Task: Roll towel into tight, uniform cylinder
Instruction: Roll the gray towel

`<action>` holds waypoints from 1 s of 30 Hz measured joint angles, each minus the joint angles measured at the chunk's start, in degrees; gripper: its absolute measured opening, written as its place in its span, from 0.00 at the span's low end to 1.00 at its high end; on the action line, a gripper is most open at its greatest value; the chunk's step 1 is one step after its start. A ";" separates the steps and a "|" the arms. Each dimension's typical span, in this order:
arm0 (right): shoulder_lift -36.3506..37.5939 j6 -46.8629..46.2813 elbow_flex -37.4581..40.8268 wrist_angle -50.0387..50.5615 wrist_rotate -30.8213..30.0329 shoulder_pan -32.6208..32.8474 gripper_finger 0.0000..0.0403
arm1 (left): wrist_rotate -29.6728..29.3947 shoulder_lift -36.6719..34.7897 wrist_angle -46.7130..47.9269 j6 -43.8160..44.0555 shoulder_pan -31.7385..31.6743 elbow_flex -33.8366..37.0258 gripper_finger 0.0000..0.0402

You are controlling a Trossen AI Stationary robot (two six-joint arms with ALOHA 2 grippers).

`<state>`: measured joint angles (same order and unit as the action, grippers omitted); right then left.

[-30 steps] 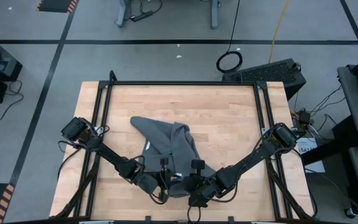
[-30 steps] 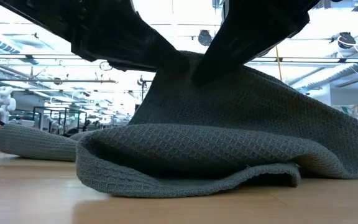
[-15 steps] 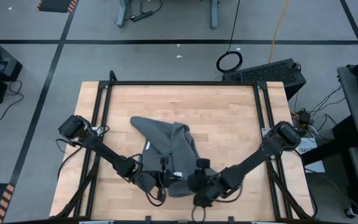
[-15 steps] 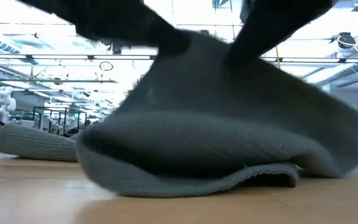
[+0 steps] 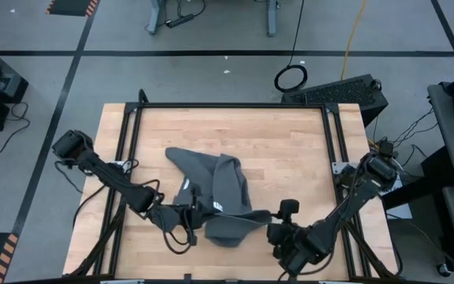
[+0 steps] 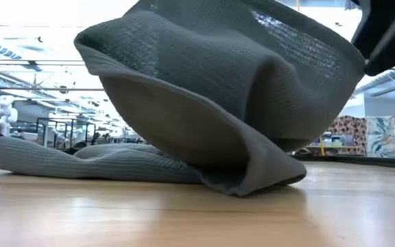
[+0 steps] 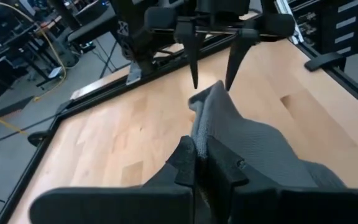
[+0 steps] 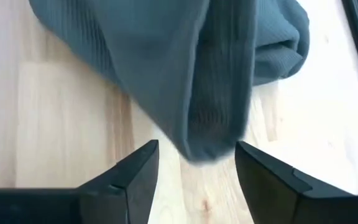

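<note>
Grey towel (image 5: 215, 193) (crumpled, partly lifted)

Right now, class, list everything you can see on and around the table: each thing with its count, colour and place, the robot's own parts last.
towel: one, dark grey, crumpled on the table's near half, not rolled
white tags: two, on the towel near the left hand
table: one, light wood, black frame
cable coil: one, black, on the floor beyond the table
yellow cable: one, on the floor, far right
left hand: one, dark, shut on the towel's edge
right hand: one, dark, open, at the towel's right end, not gripping it
</note>
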<state>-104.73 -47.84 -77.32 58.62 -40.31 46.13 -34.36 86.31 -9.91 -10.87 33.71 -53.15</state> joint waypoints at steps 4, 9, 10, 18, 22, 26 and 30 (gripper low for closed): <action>0.03 0.32 2.05 -0.15 -0.53 1.62 0.46 | -1.34 -0.25 0.61 0.88 0.00 0.00 0.03; 0.04 5.08 3.10 -3.81 -1.91 0.78 0.34 | -1.45 -0.25 0.43 1.09 0.00 0.00 0.03; 0.04 6.48 3.46 -5.09 -1.69 0.23 0.31 | -1.46 -0.25 0.39 1.07 0.00 0.00 0.03; 0.46 17.15 4.63 -7.89 2.44 -3.04 0.02 | -1.57 -0.25 0.19 1.02 0.17 0.00 0.03; 4.26 17.04 4.63 -2.33 1.63 -3.39 0.01 | -1.75 -0.25 0.13 -0.10 0.17 0.00 0.03; 10.38 16.94 4.63 1.41 -2.94 -3.45 0.01 | -5.41 -0.25 -2.17 -3.23 -0.06 0.00 0.03; 17.29 18.16 4.63 1.61 -10.67 -3.46 0.01 | -10.83 -0.25 -11.00 -12.20 -1.40 0.00 0.03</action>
<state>-87.44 -29.69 -72.69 60.23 -50.98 42.68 -45.19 86.06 -20.91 -23.06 32.32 -53.15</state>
